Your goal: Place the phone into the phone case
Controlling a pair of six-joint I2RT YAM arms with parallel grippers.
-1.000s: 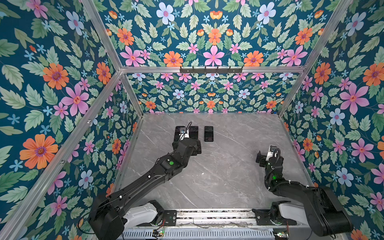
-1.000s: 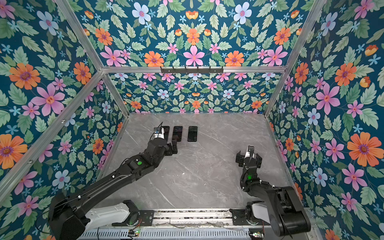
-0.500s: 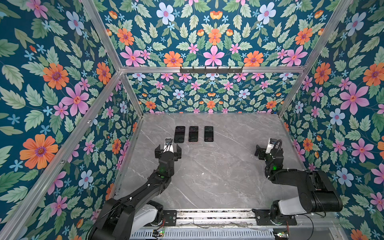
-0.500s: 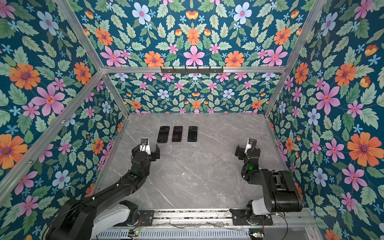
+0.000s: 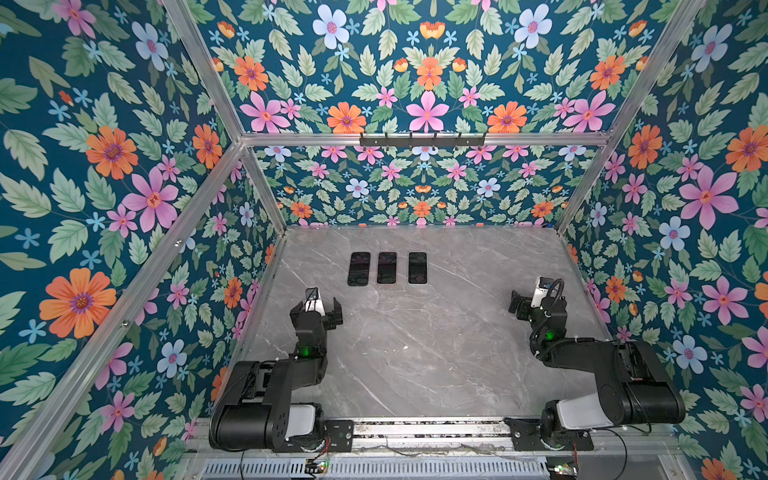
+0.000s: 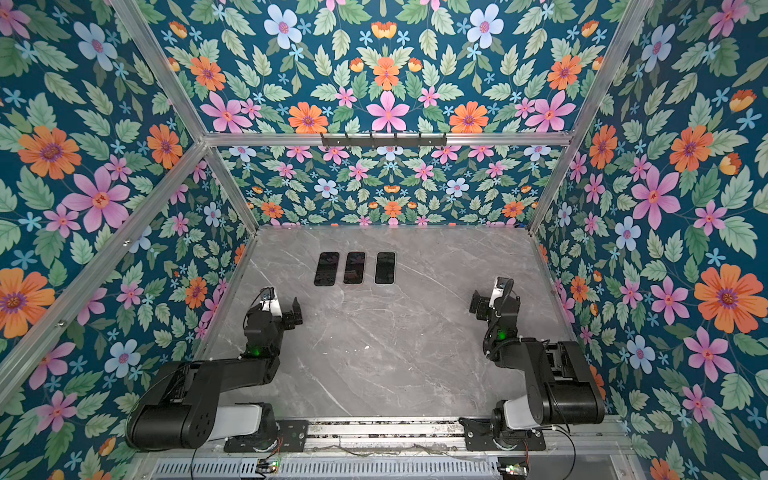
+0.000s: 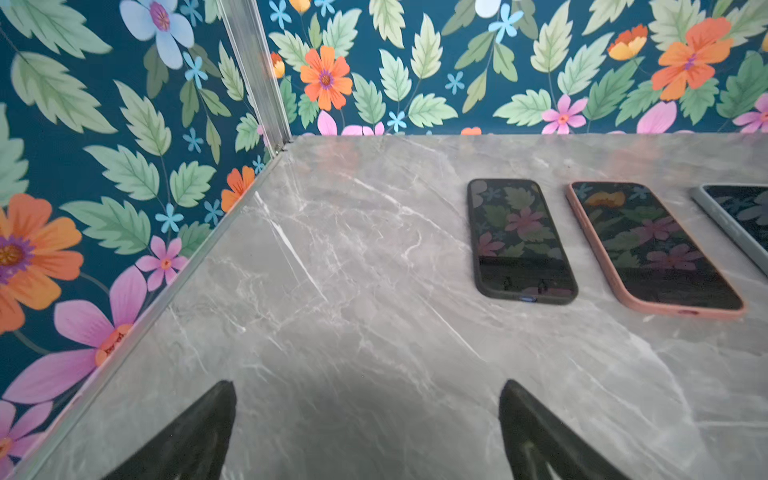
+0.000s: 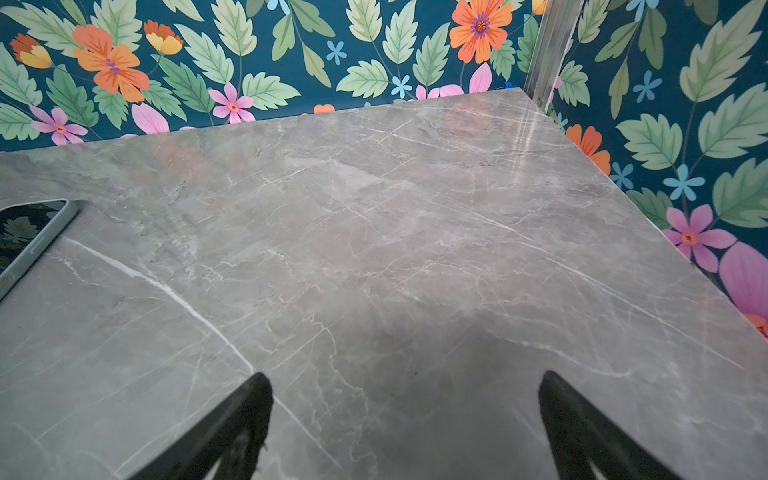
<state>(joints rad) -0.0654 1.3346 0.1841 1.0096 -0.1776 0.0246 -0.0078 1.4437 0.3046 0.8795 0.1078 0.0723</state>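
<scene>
Quick look at your cell: three phones lie flat, screens up, in a tidy row toward the far side of the marble table (image 5: 415, 365), a bit left of centre in both top views. The left wrist cam lets you tell them apart. The black-cased phone (image 7: 521, 241) is nearest the left wall, the pink-cased phone (image 7: 652, 249) is just beside it in the middle, and the grey-cased phone (image 7: 735, 216) is cut off at the frame edge. They're parallel and close but not touching, with a slightly bigger gap before the grey one. Each dark screen sits inside its case rim and mirrors the floral walls (image 5: 124, 187). Your left gripper (image 5: 318, 308) is spread wide with nothing between its fingers. It sits near the left wall on the near side of the row, pointing toward the black-cased phone but clearly apart from it. Your right gripper (image 5: 528, 302) is spread wide too and empty, over by the right wall and well apart from all three phones. Its wrist cam only catches a corner of the grey-cased phone, the rest is bare marble.
</scene>
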